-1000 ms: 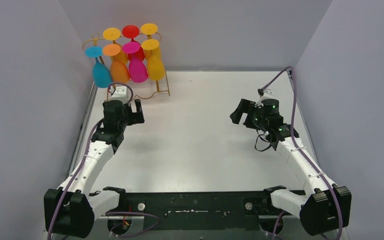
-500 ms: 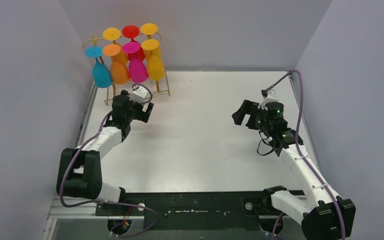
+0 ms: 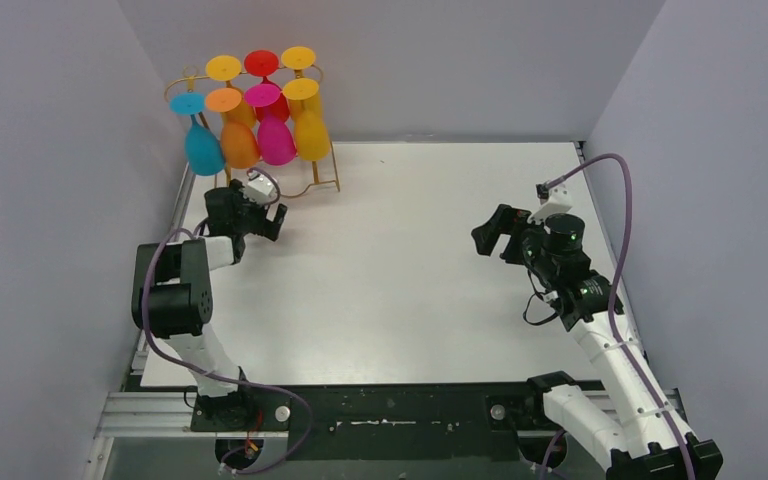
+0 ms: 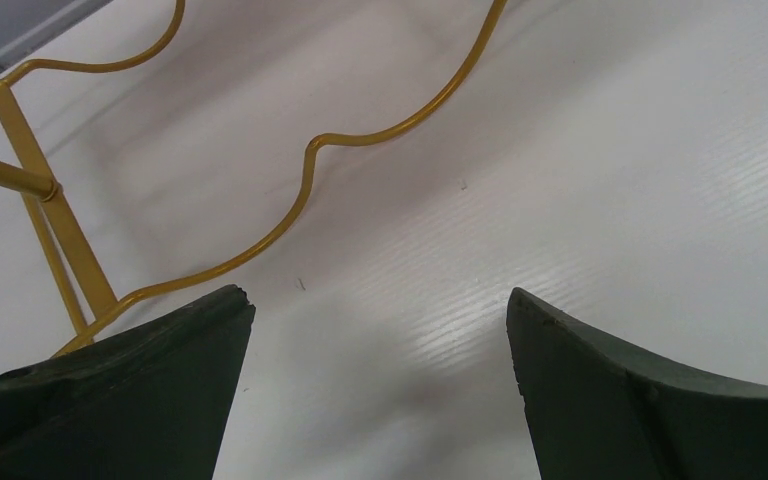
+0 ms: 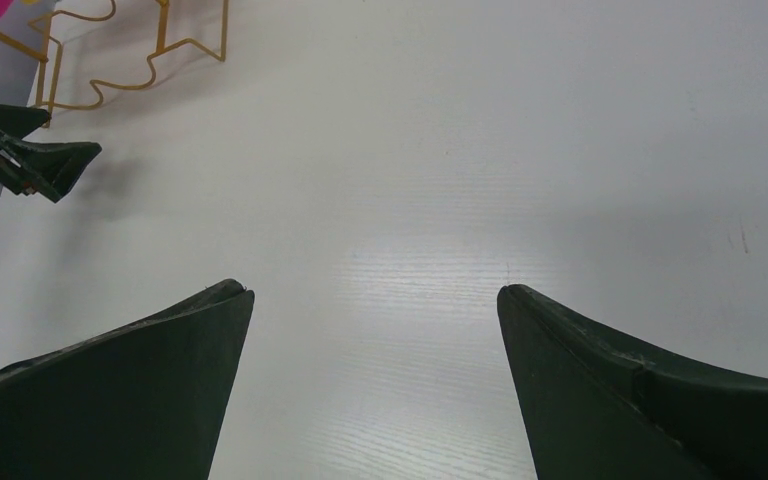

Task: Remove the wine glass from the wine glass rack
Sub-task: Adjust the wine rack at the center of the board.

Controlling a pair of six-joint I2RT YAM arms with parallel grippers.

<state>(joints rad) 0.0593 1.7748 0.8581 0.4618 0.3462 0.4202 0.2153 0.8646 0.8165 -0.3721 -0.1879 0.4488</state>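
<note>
White table (image 3: 410,290) between pale grey walls (image 3: 50,150). Over it, the left gripper (image 3: 265,218) has its jaws wide apart and holds nothing, low and just in front of the base of the gold wire rack (image 4: 72,243). On the table's right side, well apart, the right gripper (image 3: 490,232) is equally wide and empty. Seven coloured wine glasses (image 3: 276,140) hang bowl-down on the rack in the far left corner. Back-row glasses are partly hidden behind the front ones.

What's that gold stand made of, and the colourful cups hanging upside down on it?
The wine glass rack looks like thin metal wire and tube with a shiny gold finish: it bends in smooth curves and catches the light. The wine glasses look like coloured plastic, or maybe tinted glass: solid bright colours, hardly see-through from here.
</note>
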